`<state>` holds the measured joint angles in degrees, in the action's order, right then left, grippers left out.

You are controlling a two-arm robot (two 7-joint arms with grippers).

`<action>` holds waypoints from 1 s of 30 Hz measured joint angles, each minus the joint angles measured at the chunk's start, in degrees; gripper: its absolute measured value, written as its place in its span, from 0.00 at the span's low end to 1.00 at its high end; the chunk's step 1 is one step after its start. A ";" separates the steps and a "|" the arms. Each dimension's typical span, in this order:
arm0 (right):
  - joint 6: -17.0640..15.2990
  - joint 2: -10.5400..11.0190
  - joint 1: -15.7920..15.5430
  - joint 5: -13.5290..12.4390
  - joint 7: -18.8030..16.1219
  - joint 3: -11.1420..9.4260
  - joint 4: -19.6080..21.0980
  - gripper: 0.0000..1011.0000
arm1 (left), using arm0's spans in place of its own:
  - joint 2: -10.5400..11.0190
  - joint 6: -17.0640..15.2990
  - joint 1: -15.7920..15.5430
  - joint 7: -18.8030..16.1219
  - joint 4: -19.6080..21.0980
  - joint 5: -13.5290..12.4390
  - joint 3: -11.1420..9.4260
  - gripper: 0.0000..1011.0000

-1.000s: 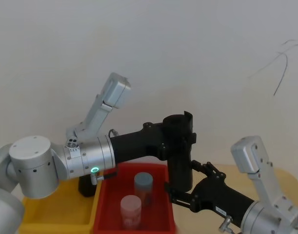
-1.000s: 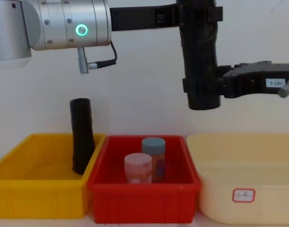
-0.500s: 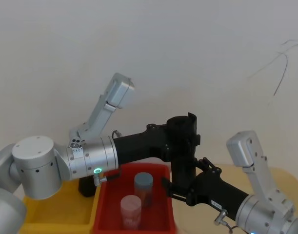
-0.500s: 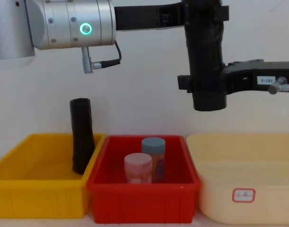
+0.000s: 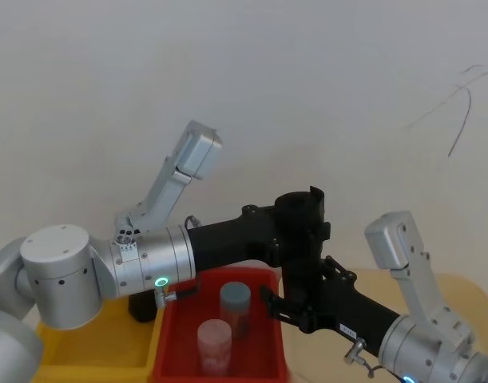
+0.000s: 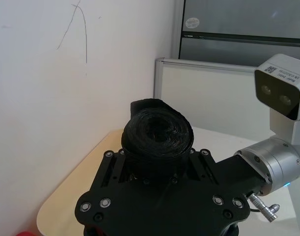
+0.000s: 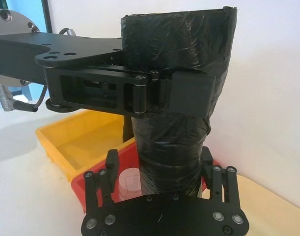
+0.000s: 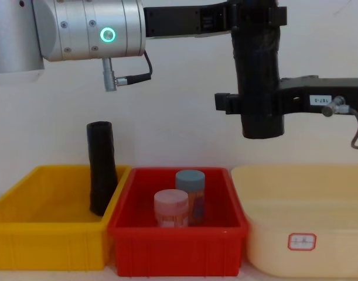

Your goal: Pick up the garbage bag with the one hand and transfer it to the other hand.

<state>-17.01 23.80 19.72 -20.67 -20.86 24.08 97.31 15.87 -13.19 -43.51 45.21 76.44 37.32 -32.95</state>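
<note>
1. My left hand (image 8: 255, 16) is clamped on the upper part of the garbage bag (image 8: 258, 70), holding it upright in the air.
2. My right hand (image 7: 158, 160) sits around the lower part, fingers apart. I should close squarely and let go with the left only once the grip is firm.
3. The cream tub lies below, so a slip would land there.

Looks like a lab test cell inside an office. Bare white wall (image 5: 228, 80) with a scuff line (image 5: 459, 120), a row of sorting bins: yellow bin (image 8: 50, 240), red bin (image 8: 176, 254), labelled cream tub (image 8: 337, 246). Office partition (image 6: 208, 93) and grey cabinet (image 6: 243, 24) nearby.
</note>
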 joint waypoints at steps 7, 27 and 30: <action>0.16 -0.19 0.29 -0.08 -0.03 0.13 -0.43 0.82 | 0.07 -0.16 0.10 -0.24 0.24 0.22 -0.08 0.44; 0.12 -0.23 0.20 -0.49 0.04 0.12 -0.43 0.47 | 0.16 -0.33 0.22 -0.49 0.48 0.48 -0.18 0.64; 0.04 -0.23 -0.06 -0.65 0.37 -0.05 -0.22 0.47 | 0.17 -0.35 0.23 -0.51 0.50 0.50 -0.18 0.71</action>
<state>-16.97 23.58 19.66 -21.31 -20.49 24.02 97.10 16.05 -13.54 -43.28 44.70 76.95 37.82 -33.13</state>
